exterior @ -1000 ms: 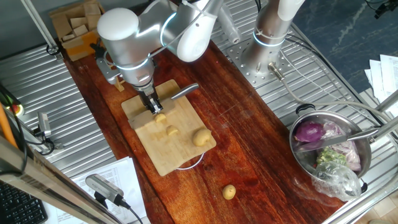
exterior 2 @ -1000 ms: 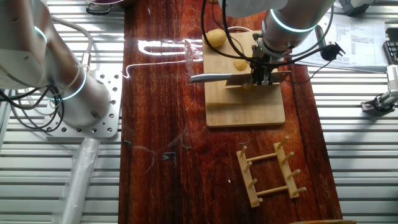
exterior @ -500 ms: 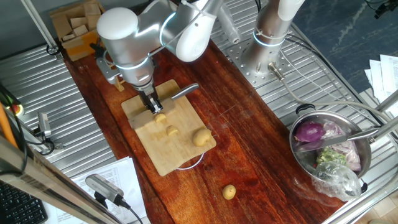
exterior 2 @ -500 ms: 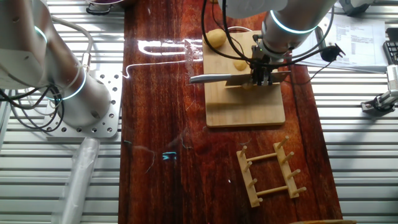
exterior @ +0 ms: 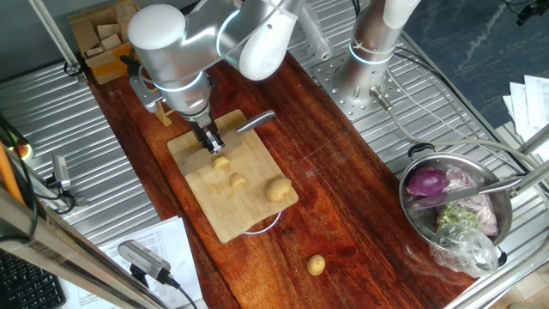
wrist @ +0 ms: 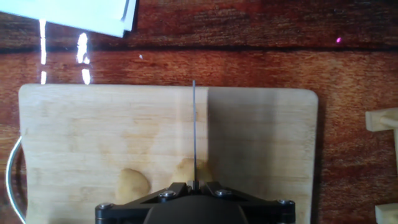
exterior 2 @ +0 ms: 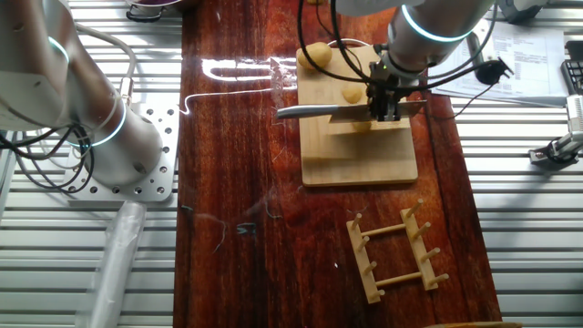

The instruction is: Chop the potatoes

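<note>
Tool: the tool [exterior: 208, 142] points down over the cutting board and is closed tight on a knife, holding it near the middle of the blade.
Knife: the knife [exterior 2: 314, 112] lies flat-edged across the board's top part; in the other fixed view its shiny handle sticks out toward 9 o'clock, past the board's edge. In the hand view the blade [wrist: 194, 134] is a thin line running toward 12 o'clock.
Cutting board: the pale wooden cutting board [exterior: 225, 215] lies on the dark wooden desk [exterior: 343, 189].
Potatoes on the board: three potatoes sit in a row going toward 4 o'clock from the tool. The first small potato [exterior: 221, 162] is right under the blade. The second small potato [exterior: 236, 180] is just beside it. The big potato [exterior: 276, 189] sits near the board's edge.
Loose potato: one more small potato [exterior: 316, 264] lies on the desk, well apart from the board, toward 5 o'clock.
Pot: a metal pot [exterior: 410, 213] stands at 3 o'clock with a purple onion [exterior: 426, 183] inside.
Rack: a small wooden rack [exterior 2: 393, 251] lies near the board.
</note>
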Robot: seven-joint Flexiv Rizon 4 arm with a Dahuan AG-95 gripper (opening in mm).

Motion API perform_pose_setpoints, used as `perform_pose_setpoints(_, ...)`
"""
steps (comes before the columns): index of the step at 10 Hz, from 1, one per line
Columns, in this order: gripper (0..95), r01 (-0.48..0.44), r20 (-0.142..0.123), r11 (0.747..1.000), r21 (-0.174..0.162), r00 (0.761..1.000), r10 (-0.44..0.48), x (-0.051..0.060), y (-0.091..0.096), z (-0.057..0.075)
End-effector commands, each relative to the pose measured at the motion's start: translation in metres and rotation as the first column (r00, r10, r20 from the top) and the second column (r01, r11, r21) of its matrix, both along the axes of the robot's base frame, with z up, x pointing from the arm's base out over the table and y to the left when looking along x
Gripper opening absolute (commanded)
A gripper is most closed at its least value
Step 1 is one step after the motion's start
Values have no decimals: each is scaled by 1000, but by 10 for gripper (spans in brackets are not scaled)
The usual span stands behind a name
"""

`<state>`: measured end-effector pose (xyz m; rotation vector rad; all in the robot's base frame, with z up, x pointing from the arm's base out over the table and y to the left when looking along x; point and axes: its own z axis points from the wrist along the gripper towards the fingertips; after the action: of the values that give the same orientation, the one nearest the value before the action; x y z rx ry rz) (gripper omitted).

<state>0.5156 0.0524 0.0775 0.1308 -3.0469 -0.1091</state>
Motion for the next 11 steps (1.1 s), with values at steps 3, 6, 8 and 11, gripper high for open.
perform_pose_setpoints(3, 0, -4, 14, 1000, -5, 1000, 4, -1, 0, -12)
perform_pose_setpoints(6, 0, -9, 9, 1000, -16, 1000, 9, 1, 1, -12)
perform_pose_setpoints(8, 0, -13, 9, 1000, -24, 1000, 13, 1, -2, -13)
perform_pose_setpoints(11, 0, -29, 3, 999, -25, 1000, 29, 1, -10, -11)
